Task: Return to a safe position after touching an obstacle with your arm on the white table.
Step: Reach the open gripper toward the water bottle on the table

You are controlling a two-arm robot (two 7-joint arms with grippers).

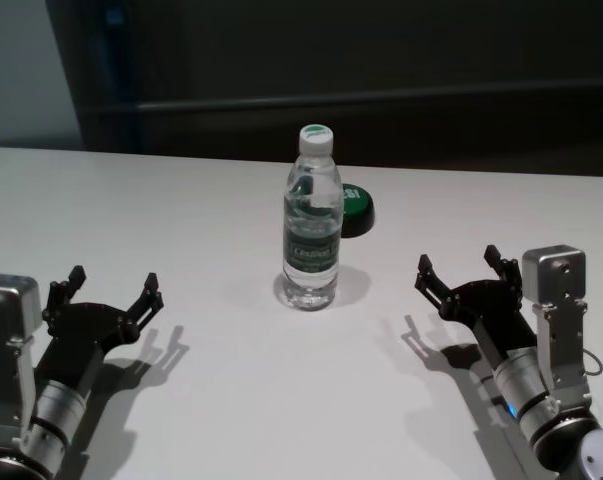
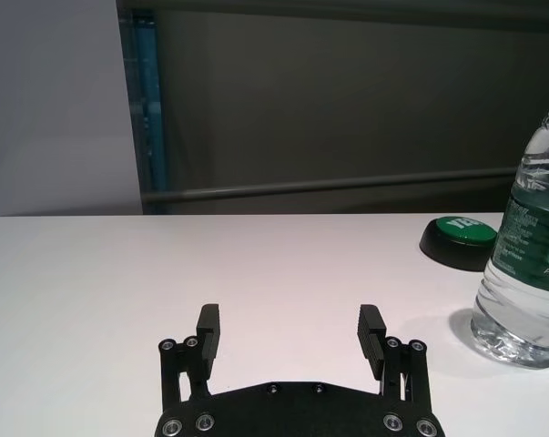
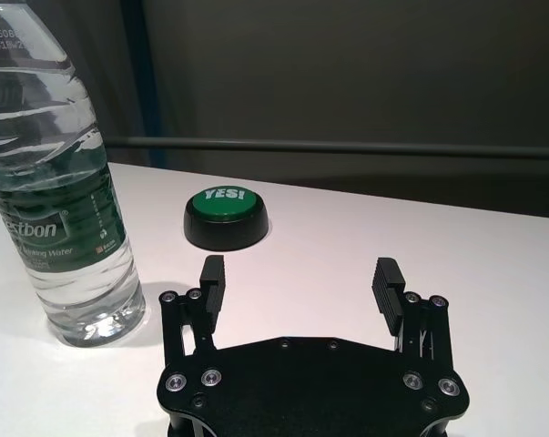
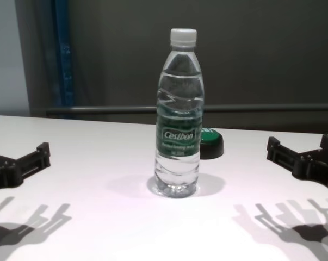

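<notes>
The clear water bottle [image 1: 312, 220] with a white cap and green "Cestbon" label stands upright in the middle of the white table [image 1: 181, 210]. It also shows in the chest view [image 4: 179, 114], the left wrist view [image 2: 529, 264] and the right wrist view [image 3: 55, 182]. My left gripper [image 1: 113, 290] hovers low at the near left, open and empty, well apart from the bottle. My right gripper [image 1: 461, 268] hovers at the near right, open and empty, also apart from it.
A low round black puck with a green "YES!" top [image 1: 355, 210] sits just behind and right of the bottle, seen too in the right wrist view [image 3: 225, 217]. A dark wall with a rail stands beyond the table's far edge [image 1: 461, 168].
</notes>
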